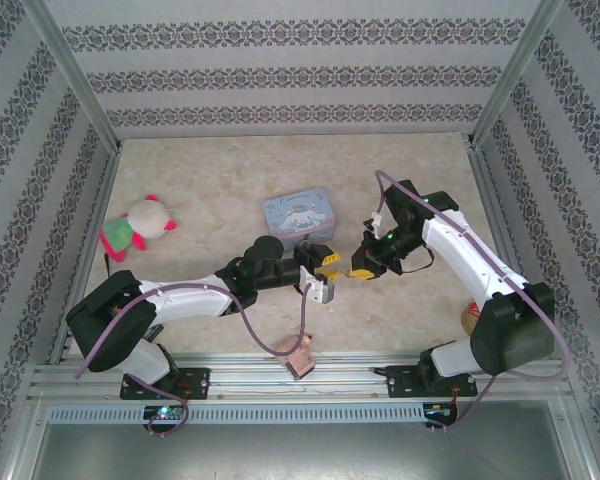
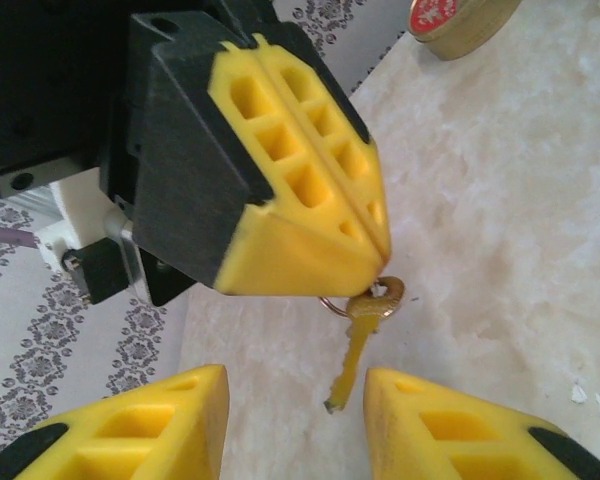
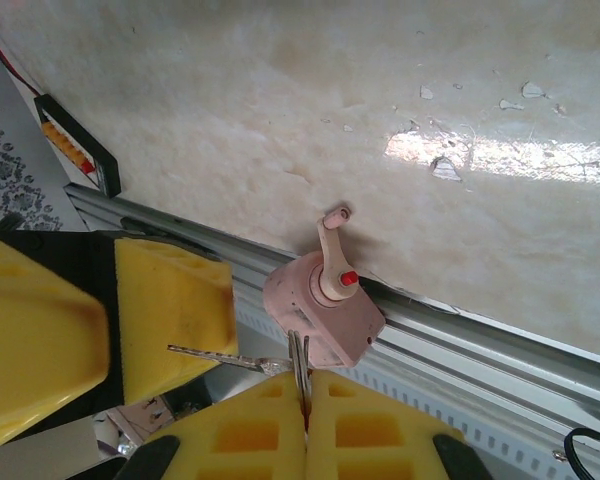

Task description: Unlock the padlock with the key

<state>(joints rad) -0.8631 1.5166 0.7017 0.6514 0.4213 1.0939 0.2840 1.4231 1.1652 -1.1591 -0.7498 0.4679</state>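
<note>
Status: early. Unlocking not yet begun.

Right gripper (image 2: 378,262): clenched, the 2 yellow fingertips pressed flat together. The key (image 2: 360,335), brass-coloured, sticks out from their tip with a thin ring (image 2: 326,304) beside its head. The blade points sideways, toward the left gripper, clear of the table (image 2: 500,200). The view is too tight to say whether the pinch sits on the ring or on the key head itself. Either way this claw carries the key.

Left gripper (image 2: 295,405): released, jaws apart, 1 finger on each side of the blade. The blade tip is nearer 1 pad and touches neither, as far as the left wrist view shows. Nothing grasped.

Top view: the 2 claws meet nose to nose over the middle of the table, on the near side of the blue tin (image 1: 298,215).

Padlock: I cannot tell where it lies. The pink blocky object (image 3: 325,310) with a small lever, at the near table edge below and a little left of the left claw, is not it.

Done, by my reading: the key is off the table and presented between the arms, about 1 of 4 steps.

Left to do:
- settle a firm grip on the key with the blade free
- secure the padlock
- seat the blade in the keyway
- turn until the shackle springs
</note>
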